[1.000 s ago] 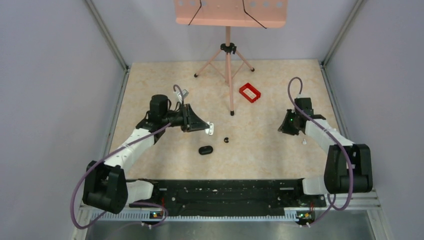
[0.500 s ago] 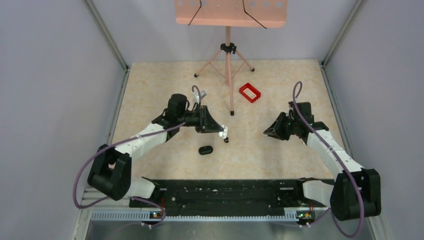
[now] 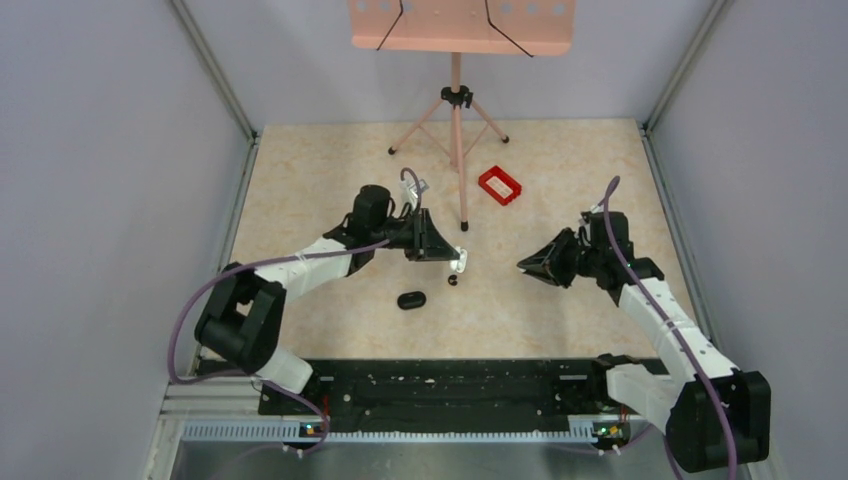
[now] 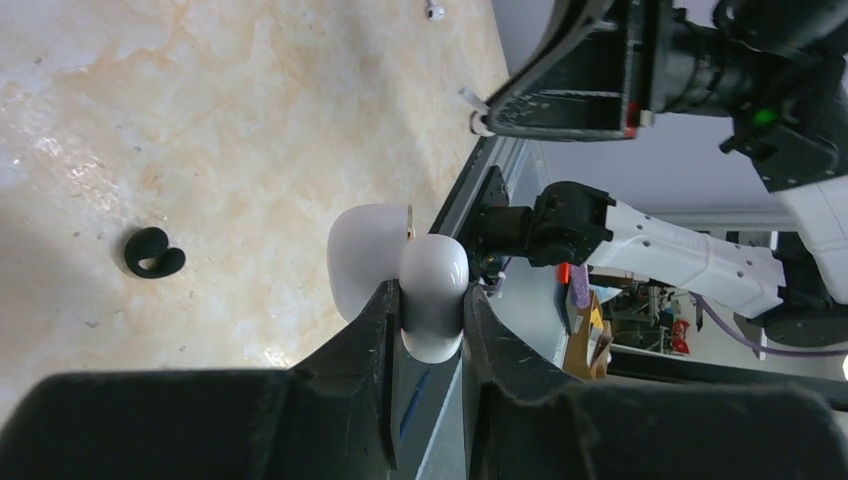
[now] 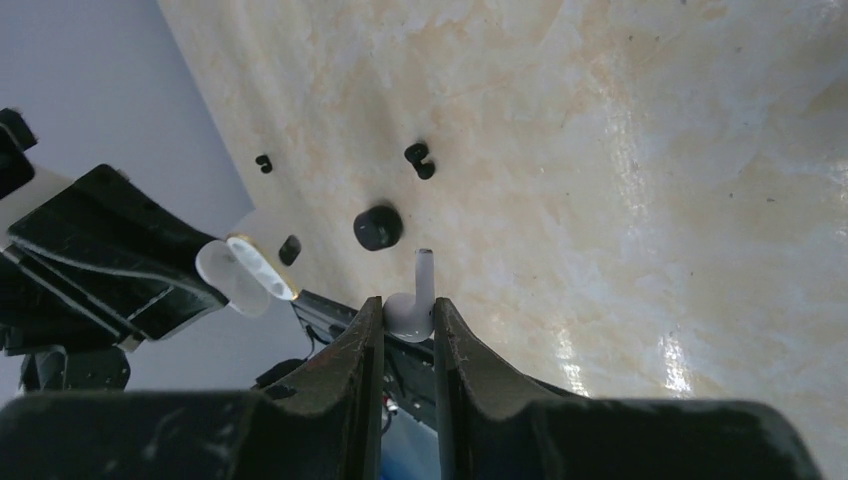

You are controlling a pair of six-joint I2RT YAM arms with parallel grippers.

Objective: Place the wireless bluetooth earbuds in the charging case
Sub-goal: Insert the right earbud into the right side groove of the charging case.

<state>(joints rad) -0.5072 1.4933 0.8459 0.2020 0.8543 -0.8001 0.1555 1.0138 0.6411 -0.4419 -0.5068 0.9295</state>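
Nearest the arm bases, a glossy black oval pebble (image 3: 411, 300) lies alone on the bench (image 3: 330, 170). Just beyond it sits a small black curled piece (image 4: 152, 252), hooked like a comma; the two are near each other but apart.

Just past the curled piece, the left claw (image 3: 458, 262) is clamped on the charging case (image 4: 435, 270). The case is white, smooth and rounded, and its lid stands swung open on a gold-coloured hinge. The fingers cover most of the lower half, and no view looks into the wells. The case rides clear of the bench.

Facing it across a gap of bare bench, the right claw (image 3: 524, 265) is pinched shut on a white earbud (image 5: 408, 315). Its bulb is squeezed between the fingertips and its short stem pokes out past them. From above, the bud is too small to make out.

At the very top edge of the left wrist view lies another tiny white piece (image 4: 434, 10), half cut off.

Farther back rests a red rectangular frame (image 3: 500, 185). Behind that stands a pink music stand (image 3: 458, 120), with its desk cropped by the top of the picture.
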